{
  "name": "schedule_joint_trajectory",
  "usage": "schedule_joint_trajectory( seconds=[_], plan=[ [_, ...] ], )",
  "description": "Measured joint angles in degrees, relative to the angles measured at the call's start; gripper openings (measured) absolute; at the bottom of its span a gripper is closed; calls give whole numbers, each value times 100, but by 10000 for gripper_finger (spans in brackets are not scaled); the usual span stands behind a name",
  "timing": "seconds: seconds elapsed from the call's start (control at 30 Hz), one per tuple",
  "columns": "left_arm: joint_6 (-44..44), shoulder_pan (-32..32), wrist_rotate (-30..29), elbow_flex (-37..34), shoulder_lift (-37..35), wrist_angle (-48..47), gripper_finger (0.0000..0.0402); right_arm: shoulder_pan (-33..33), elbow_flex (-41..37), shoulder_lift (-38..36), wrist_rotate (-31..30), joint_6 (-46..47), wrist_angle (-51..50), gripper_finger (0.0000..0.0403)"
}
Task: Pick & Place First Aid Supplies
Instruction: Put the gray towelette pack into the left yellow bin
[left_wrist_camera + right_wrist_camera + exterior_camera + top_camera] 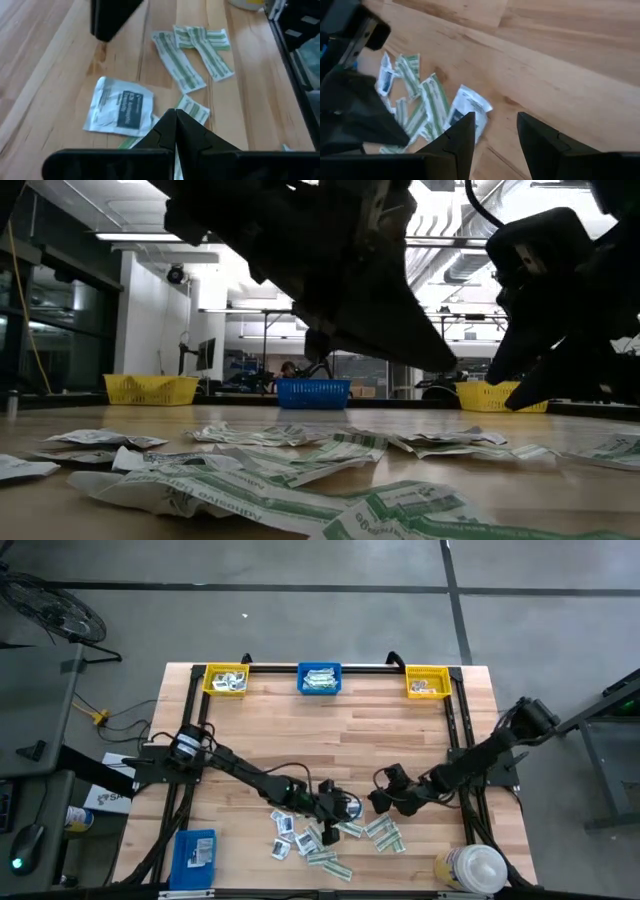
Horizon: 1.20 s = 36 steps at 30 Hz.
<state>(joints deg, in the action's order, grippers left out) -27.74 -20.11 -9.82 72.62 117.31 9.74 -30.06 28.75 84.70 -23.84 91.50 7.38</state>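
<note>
My left gripper (175,117) is fully closed, its two fingers pressed together at the tips, a little above the heap of first aid supplies (335,838) at the near edge of the table (330,740). A green-and-white strip (192,107) appears right at the tips, but I cannot tell if it is really pinched or only lying under them. This is the first risk: the packets are thin and flat, so the closed fingers may hold nothing, or only a corner that slips out when I lift. The packets also overlap, so the white square packet (120,106) beside it may come up with the strip and fall later. My right gripper (495,130) hovers open just beside the heap, holding nothing, near my left arm; the two may collide if I lift carelessly. The yellow bins (225,679) and the blue bin (319,679) are far across the table, a long way to carry with a weak grip.
</note>
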Motion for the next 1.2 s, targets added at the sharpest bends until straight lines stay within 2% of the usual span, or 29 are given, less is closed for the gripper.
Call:
schedule_joint_trajectory(
  seconds=[0.2,0.6,1.0,1.2],
  plan=[
    [-103,24,-184,-20,97,-79,0,-2,21,237,14,20,437,140],
    [-251,21,-17,-20,384,43,0,-16,15,239,236,216,271,140],
    [-289,25,-500,-11,490,-81,0,-205,13,238,455,396,284,140],
    [-580,28,-551,15,623,-4,0,-275,13,236,292,395,405,140]
  ],
)
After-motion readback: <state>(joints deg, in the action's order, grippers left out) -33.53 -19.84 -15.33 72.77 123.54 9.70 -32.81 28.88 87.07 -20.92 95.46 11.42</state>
